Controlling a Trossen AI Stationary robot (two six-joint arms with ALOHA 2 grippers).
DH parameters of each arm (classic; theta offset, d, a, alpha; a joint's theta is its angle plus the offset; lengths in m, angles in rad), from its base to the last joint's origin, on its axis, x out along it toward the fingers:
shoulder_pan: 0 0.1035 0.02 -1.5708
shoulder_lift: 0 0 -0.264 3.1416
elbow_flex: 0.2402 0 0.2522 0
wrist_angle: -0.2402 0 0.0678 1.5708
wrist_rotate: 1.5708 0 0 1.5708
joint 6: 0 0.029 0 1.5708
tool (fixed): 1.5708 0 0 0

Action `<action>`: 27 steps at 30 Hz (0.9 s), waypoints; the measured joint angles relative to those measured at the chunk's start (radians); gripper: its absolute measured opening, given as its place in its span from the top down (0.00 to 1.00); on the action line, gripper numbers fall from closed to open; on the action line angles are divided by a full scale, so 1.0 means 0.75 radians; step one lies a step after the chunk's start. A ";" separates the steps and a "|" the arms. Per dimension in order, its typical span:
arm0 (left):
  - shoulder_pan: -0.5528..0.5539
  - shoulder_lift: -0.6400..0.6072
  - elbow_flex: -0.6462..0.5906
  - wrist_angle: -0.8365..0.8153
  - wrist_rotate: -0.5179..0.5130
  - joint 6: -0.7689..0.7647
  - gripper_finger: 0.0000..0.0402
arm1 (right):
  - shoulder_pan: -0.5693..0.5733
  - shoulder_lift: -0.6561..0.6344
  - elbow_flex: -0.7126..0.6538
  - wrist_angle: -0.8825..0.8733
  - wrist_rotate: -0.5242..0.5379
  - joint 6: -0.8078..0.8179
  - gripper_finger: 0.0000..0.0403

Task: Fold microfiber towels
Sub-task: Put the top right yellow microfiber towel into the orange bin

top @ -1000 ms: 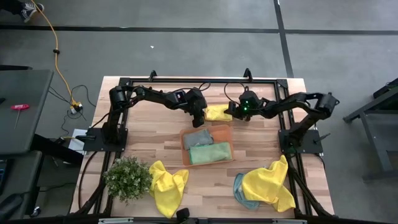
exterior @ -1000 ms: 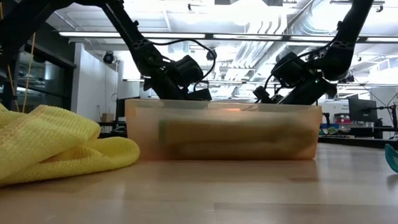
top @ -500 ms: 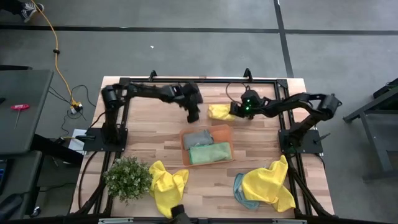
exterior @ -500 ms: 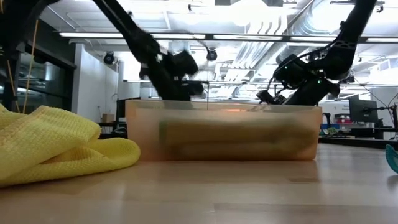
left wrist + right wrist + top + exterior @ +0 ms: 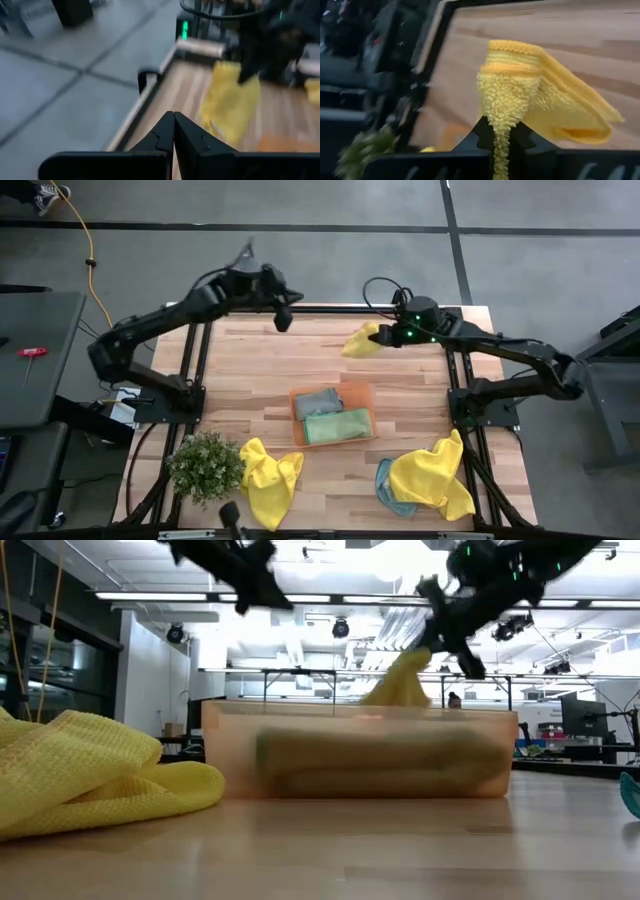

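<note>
Overhead and table-level views of the folding table (image 5: 240, 370). The orange tray (image 5: 365, 390) at the table's middle serves as landmark; it holds a grey-blue towel (image 5: 318, 402) and a pale green towel (image 5: 338, 425), both folded flat. Beyond the tray's far side, the right gripper (image 5: 383, 338) is clenched on a yellow towel (image 5: 360, 340), which hangs from it clear of the wood, seen above the tray's rim at table level (image 5: 400, 682). The left gripper (image 5: 284, 319) is closed on nothing and raised over the table's far edge, away from the tray. Nearer than the tray lie two more yellow towels (image 5: 268, 478) (image 5: 432, 475), the second partly covering a light blue towel (image 5: 388, 485). A potted plant (image 5: 205, 465) stands beside the first.
</note>
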 joint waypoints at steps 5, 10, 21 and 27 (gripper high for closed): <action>-0.001 -0.073 0.002 0.072 0.001 -0.045 1.00 | 0.174 0.078 0.181 -0.040 -0.015 0.027 1.00; -0.001 -0.082 0.001 0.064 0.001 -0.057 1.00 | 0.336 0.244 0.310 -0.030 -0.131 0.023 1.00; -0.002 -0.077 0.001 0.025 0.007 -0.055 1.00 | 0.497 0.585 0.433 0.348 -0.286 -0.070 1.00; -0.002 -0.077 0.001 0.022 0.008 -0.030 1.00 | 0.525 0.619 0.434 0.351 -0.265 -0.099 1.00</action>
